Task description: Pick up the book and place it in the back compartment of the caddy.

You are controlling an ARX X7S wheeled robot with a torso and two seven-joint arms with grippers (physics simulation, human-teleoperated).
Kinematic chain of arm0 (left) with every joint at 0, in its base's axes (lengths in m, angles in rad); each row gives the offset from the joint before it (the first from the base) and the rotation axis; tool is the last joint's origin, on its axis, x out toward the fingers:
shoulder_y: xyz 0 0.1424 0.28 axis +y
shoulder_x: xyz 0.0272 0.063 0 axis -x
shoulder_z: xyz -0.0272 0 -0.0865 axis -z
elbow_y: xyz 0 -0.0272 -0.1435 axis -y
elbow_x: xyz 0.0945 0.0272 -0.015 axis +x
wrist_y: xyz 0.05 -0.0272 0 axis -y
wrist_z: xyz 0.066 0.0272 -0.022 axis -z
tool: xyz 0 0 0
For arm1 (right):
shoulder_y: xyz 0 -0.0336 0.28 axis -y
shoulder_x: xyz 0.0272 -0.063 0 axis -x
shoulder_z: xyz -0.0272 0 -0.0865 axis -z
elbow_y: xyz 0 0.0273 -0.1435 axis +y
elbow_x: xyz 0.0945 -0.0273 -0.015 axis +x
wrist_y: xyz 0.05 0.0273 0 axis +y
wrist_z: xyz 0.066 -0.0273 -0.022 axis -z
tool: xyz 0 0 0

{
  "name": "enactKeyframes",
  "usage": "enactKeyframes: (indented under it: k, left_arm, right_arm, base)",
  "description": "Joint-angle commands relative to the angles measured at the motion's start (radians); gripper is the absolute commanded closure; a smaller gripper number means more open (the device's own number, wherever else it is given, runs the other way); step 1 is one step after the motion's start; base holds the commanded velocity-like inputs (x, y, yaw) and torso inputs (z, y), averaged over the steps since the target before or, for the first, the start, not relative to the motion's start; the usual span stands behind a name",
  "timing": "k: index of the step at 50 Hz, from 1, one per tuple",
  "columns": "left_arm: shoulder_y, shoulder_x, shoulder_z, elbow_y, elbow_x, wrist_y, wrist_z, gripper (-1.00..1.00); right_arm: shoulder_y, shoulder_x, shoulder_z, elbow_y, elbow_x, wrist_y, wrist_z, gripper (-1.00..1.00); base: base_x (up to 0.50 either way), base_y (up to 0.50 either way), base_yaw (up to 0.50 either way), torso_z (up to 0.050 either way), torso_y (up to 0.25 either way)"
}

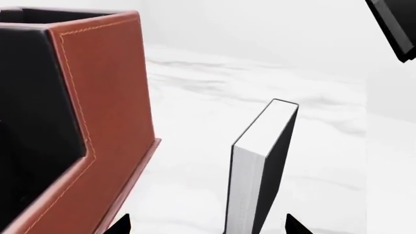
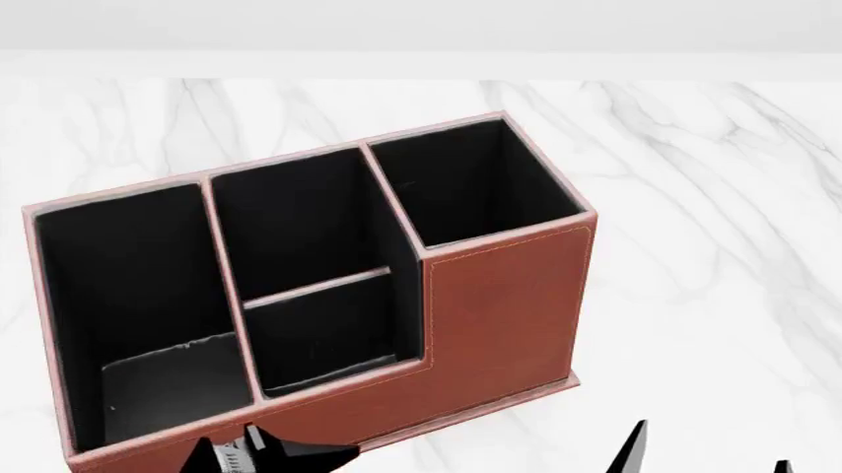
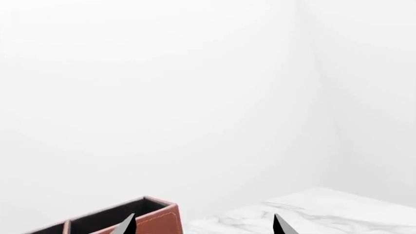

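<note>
The book point(image 1: 260, 165) stands upright on the white marble table, black covers and white page block facing my left wrist camera. It stands ahead of my left gripper point(image 1: 208, 225), whose two fingertips are spread wide with nothing between them. In the head view only black slivers of my right gripper show at the bottom edge, right of the caddy point(image 2: 507, 305). The back compartment point(image 2: 322, 335) is the small middle cell behind the caddy's low wall and holds nothing. My right gripper point(image 3: 202, 225) is open, held high over the table in front and to the right of the caddy.
The caddy's tall stitched wall point(image 1: 110, 97) rises close beside my left gripper point(image 2: 283, 455). A dark part, seemingly of the other arm point(image 1: 393, 24), hangs above the book. Pale walls bound the marble table point(image 2: 711, 197) at the back.
</note>
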Motion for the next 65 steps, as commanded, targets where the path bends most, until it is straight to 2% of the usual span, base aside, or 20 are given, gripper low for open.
enactKeyframes:
  k: [1,24,65]
  left_arm:
    - [-0.029,0.029,0.016,-0.039,0.01,-0.007,0.009,-1.0]
    - [-0.112,0.106,0.043,-0.176,0.033,-0.008,0.038,-1.0]
    - [-0.157,0.201,0.107,-0.324,0.073,0.036,0.08,-1.0]
  right_arm:
    - [-0.003,0.004,0.0,-0.006,0.004,-0.002,0.003,-1.0]
    - [-0.003,0.01,-0.005,-0.01,0.008,-0.001,0.007,-1.0]
    - [0.001,0.016,-0.018,-0.001,0.013,-0.009,0.006,-1.0]
  base:
    - [0.0,0.0,0.0,0.0,0.0]
    - [0.0,0.0,0.0,0.0,0.0]
    - [0.0,0.0,0.0,0.0,0.0]
